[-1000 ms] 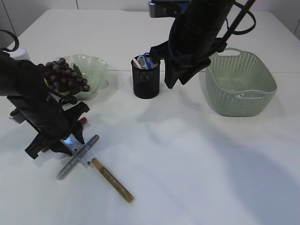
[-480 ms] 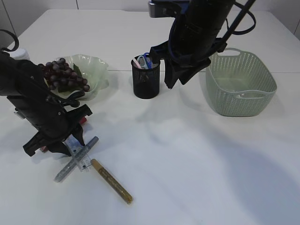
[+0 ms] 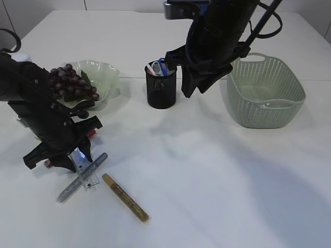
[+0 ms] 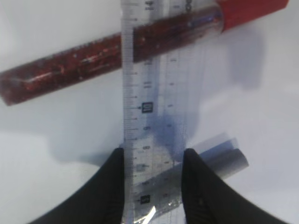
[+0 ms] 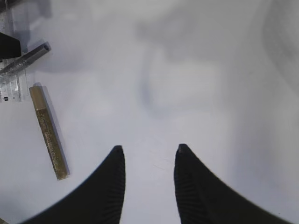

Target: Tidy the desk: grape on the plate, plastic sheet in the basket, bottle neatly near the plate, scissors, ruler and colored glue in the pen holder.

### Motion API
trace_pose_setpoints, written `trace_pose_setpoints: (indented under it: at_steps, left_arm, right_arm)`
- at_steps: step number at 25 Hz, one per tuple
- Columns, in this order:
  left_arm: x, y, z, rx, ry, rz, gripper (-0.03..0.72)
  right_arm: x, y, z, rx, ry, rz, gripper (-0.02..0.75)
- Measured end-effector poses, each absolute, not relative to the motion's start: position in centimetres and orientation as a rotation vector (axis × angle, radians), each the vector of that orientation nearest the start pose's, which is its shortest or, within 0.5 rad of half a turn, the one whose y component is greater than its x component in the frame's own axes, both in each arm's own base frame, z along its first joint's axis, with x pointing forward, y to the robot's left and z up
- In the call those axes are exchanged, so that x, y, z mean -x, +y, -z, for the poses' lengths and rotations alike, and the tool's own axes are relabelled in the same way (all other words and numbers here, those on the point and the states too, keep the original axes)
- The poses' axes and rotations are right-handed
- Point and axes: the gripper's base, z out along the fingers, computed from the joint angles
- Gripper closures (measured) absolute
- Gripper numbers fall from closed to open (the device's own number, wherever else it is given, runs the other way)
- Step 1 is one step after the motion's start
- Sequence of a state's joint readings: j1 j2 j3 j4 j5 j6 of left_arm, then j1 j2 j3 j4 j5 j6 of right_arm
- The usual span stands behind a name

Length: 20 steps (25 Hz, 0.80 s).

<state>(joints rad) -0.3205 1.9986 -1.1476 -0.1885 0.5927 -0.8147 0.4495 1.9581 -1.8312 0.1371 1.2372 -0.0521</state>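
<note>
Fingers [image 4: 110, 186] of left gripper [image 4: 153, 175] seemingly pinch clear ruler [image 4: 156, 116].

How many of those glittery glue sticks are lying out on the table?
3. The gold glue stick lies alone; the silver glue stick and the red glue stick both cross the clear ruler by the left gripper. The pen holder may hide more.
</note>
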Motion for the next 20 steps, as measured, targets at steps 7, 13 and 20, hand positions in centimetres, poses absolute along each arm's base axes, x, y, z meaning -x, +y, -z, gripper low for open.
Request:
trace_pose_setpoints:
  at_steps: [7,13,20]
  left_arm:
    - [-36.5,-13.2,-14.2,0.891,2.843,0.360,0.425]
    - [-36.2,-13.7,-14.4,0.826,2.881,0.345,0.425]
    - [-35.9,-13.7,-14.3,0.678,2.949,0.309,0.425]
  right_arm:
    - [-37.3,19.3,-29.6,0.676,2.787,-0.275,0.447]
    - [-37.3,19.3,-29.6,0.676,2.787,-0.275,0.447]
    - [-37.4,19.2,-29.5,0.631,2.799,-0.261,0.447]
